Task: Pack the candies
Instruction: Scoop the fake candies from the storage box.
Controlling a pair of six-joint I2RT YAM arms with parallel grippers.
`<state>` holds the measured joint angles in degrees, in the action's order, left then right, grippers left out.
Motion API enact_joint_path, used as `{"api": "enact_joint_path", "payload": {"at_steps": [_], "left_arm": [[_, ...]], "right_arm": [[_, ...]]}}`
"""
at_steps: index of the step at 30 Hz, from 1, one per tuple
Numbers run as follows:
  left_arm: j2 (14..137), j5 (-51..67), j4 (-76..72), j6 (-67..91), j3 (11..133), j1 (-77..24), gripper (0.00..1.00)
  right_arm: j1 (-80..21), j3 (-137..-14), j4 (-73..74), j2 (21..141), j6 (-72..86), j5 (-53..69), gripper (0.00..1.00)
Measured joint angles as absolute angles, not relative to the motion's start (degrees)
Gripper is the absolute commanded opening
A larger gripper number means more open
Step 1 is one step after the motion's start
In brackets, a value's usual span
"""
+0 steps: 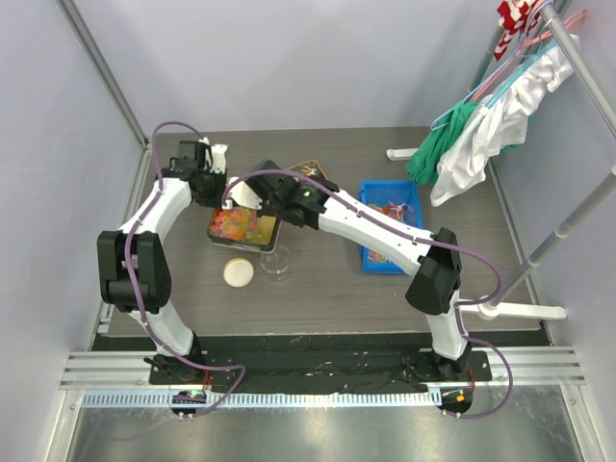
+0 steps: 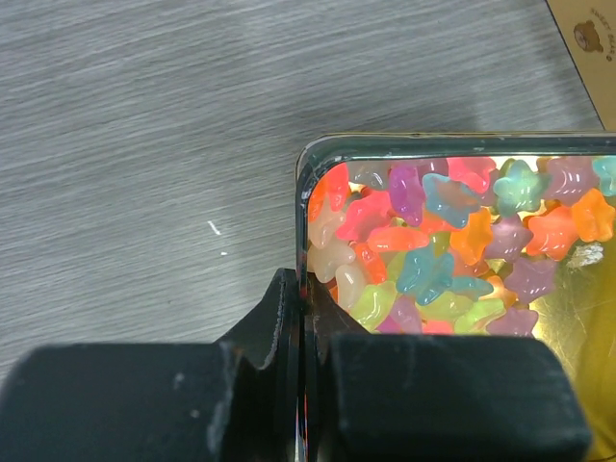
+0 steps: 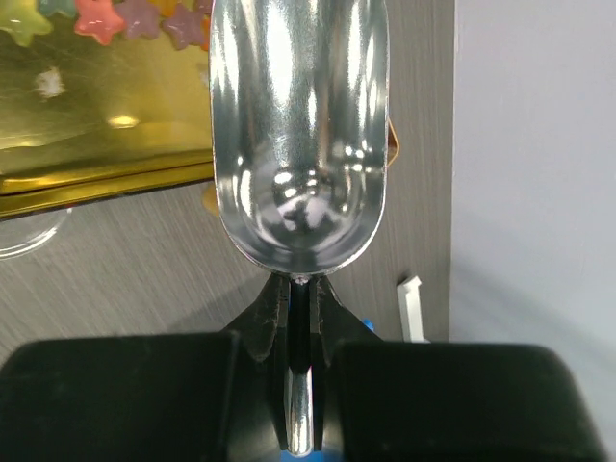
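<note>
The candies (image 2: 452, 241) are star-shaped gummies in many colours, heaped in a gold tray (image 2: 318, 159). The tray also shows in the top view (image 1: 216, 223), left of the table's middle. My left gripper (image 2: 306, 300) is shut on the tray's rim at its far left corner; in the top view it (image 1: 206, 183) is at the tray's far left end. My right gripper (image 3: 300, 289) is shut on the handle of a shiny metal scoop (image 3: 298, 135). The scoop is empty and hangs over the tray's edge (image 3: 96, 144). More candies (image 3: 106, 19) lie beyond it.
A clear cup (image 1: 276, 262) and a round beige lid (image 1: 239, 273) stand just in front of the tray. A blue bin (image 1: 371, 192) with more sweets is to the right. A clothes rack (image 1: 520, 308) with hanging garments (image 1: 472, 144) stands at the far right.
</note>
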<state>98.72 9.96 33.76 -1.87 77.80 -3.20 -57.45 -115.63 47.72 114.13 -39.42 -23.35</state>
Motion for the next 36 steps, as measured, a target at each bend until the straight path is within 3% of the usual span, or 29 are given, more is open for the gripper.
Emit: {"api": "enact_joint_path", "payload": {"at_steps": [15,36], "left_arm": [[98.5,7.3,32.2,-0.4,76.6,-5.0,0.0],[97.8,7.2,32.0,-0.4,75.3,-5.6,0.0]], "right_arm": [[-60.4,-115.5,46.2,119.9,-50.9,-35.4,0.01],[-63.4,-120.3,48.7,129.0,-62.4,-40.7,0.01]]}}
